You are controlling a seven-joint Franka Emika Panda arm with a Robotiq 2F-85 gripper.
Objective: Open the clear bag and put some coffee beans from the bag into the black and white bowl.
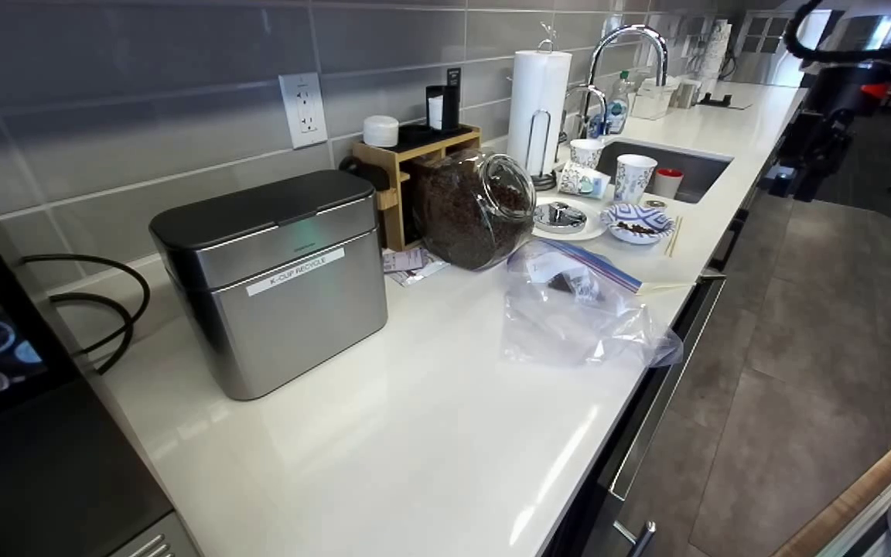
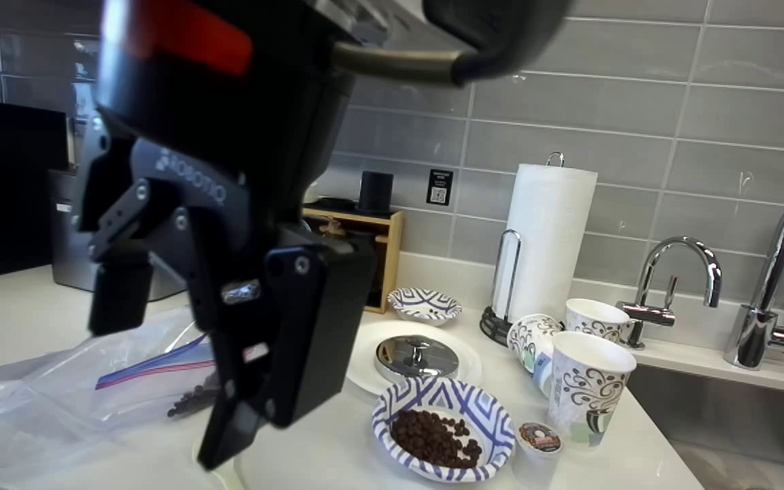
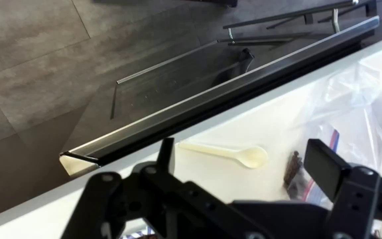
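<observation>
Black two-fingered jaws stand wide apart, holding nothing. To one side, dark-brown coffee beans (image 2: pixel 426 437) sit in the blue-and-white patterned paper bowl (image 2: pixel 480 405); pouring looks done, with some beans left in the bag. Opposite, the clear plastic bag (image 2: pixel 58 401) lies on the white bench (image 2: pixel 324 452), bean end towards the jaws, long axis leading away.

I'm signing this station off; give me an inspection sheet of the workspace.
Surface: white counter, glare streak near its front edge.
Job's things: clear bag on the counter, dark beans showing through, seal open or shut unclear; patterned bowl with beans in it.
Clutter: spoon, glass jar, coffee pod, paper cups (one on its side), metal lid on white plate.
Hand: open, nothing held.
Cables: black cables looped near the tiled wall; arm cable above the hand.
Surroundings: tiled wall, recycling bin, paper towel roll, sink, faucet.
</observation>
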